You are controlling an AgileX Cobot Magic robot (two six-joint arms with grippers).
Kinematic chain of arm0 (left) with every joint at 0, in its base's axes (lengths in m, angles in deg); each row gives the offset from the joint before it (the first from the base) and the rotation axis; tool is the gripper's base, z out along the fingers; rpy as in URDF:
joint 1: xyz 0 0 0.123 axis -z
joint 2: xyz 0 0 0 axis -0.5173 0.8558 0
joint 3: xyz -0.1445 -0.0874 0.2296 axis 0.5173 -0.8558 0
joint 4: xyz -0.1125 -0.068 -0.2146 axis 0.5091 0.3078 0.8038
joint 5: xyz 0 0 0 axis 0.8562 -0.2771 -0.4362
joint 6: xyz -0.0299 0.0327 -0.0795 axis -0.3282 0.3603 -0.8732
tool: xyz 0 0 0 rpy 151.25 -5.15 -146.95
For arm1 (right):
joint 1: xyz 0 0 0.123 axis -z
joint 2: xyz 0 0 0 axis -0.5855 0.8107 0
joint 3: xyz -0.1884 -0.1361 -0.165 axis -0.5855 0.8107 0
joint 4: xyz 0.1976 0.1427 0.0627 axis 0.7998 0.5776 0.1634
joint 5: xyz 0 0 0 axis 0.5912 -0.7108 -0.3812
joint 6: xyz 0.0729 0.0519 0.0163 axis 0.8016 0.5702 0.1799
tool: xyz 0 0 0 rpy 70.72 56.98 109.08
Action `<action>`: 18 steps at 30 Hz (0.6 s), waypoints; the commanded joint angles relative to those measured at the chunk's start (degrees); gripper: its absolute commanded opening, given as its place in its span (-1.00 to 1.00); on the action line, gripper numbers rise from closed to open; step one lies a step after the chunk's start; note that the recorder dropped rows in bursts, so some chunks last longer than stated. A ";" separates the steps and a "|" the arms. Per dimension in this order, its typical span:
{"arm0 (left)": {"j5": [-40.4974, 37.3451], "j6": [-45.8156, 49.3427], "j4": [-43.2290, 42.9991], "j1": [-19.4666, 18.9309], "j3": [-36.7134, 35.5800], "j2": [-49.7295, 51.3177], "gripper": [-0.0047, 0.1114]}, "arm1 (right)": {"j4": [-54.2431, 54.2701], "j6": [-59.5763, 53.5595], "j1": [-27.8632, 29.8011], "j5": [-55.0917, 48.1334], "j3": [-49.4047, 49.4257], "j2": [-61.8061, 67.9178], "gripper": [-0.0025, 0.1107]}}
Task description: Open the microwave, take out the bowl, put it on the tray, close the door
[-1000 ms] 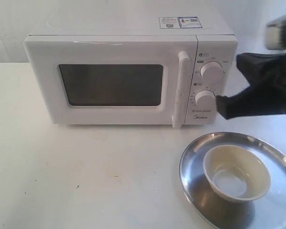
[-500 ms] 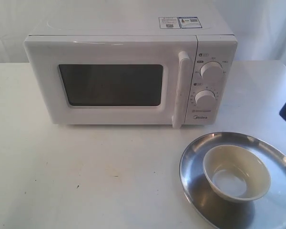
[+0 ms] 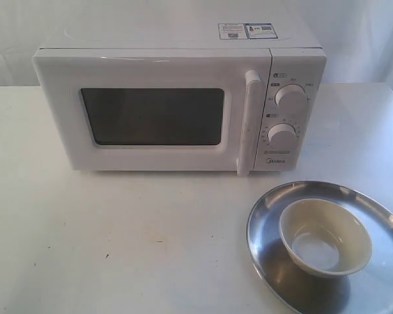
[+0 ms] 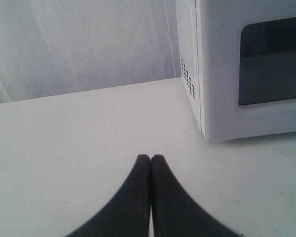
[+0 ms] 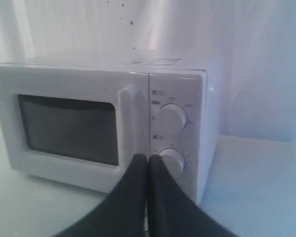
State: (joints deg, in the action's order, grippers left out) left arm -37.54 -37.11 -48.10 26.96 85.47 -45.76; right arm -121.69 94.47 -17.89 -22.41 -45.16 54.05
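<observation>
The white microwave stands at the back of the table with its door shut, bar handle upright beside the two knobs. The cream bowl sits inside the silver tray at the front right. Neither gripper shows in the exterior view. My left gripper is shut and empty over bare table, off the microwave's side corner. My right gripper is shut and empty, held back from the microwave's front, in line with its handle and lower knob.
A white cloth backdrop hangs behind the table. The tray runs off the exterior view's lower right edge. Vent holes mark the microwave's side wall.
The right arm, which a second ago was in front of the knobs at the exterior view's right, has drawn away out of that view. The microwave, bowl and tray have stayed put.
</observation>
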 commanded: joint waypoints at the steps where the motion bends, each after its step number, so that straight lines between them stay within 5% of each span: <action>1: 0.21 0.00 0.45 0.23 0.16 -0.12 -0.92 | -0.50 -1.28 8.53 1.20 3.44 -6.79 -0.96; 8: 0.21 0.00 0.45 0.23 0.16 -0.12 -0.92 | -0.98 -1.53 26.68 8.82 6.41 -9.72 -0.96; 18: 0.21 0.00 0.45 0.23 0.16 -0.12 -0.92 | -0.98 -1.52 28.17 8.87 6.41 -9.72 -0.96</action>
State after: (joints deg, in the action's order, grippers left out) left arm -37.54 -37.11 -48.10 26.96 85.47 -45.76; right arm -122.02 93.67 10.03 -13.56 -39.06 44.63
